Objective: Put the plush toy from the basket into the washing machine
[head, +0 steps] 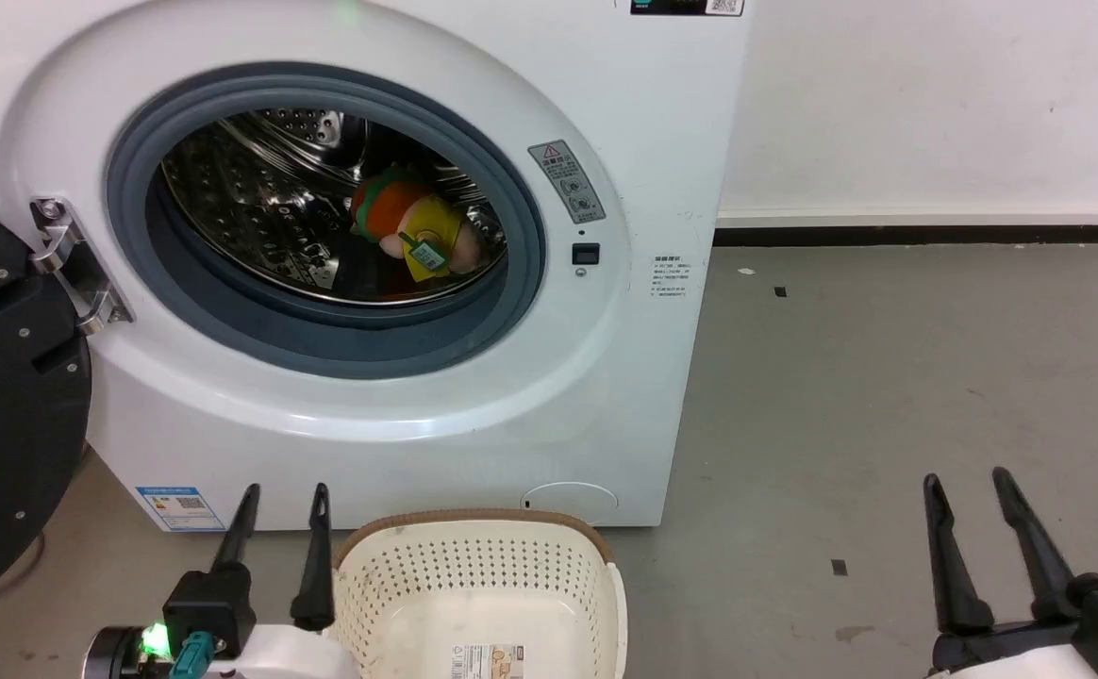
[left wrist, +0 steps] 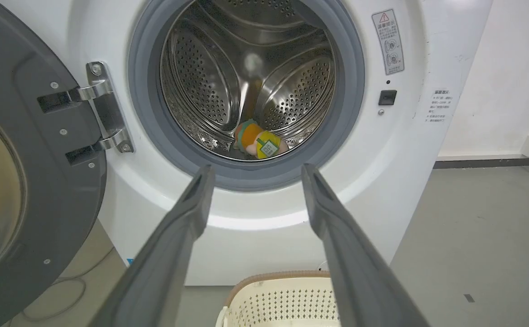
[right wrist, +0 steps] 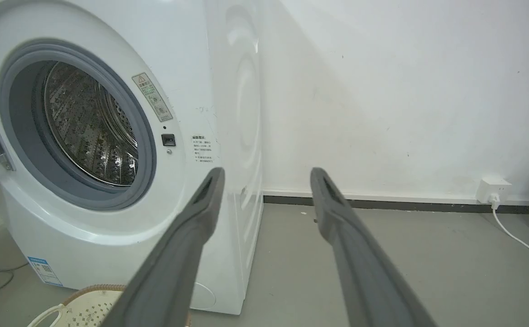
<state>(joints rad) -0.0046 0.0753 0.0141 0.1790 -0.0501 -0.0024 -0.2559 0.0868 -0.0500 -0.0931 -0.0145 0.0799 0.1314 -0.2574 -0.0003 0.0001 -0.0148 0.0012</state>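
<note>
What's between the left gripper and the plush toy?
Left wrist view: only the grey rubber gasket lip of the white front-loading washing machine lies between the open left gripper and the orange-hatted yellow plush toy, which lies in the perforated steel drum.

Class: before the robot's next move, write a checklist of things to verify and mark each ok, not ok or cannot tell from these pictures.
1. Toy lies inside the washer: ok.
2. Basket holds nothing more, as far as it shows: ok.
3. Left gripper open and holding nothing: ok.
4. Right gripper open and holding nothing: ok.
5. Both grippers outside the porthole: ok.
6. Door shut: not ok, it stands open.
</note>
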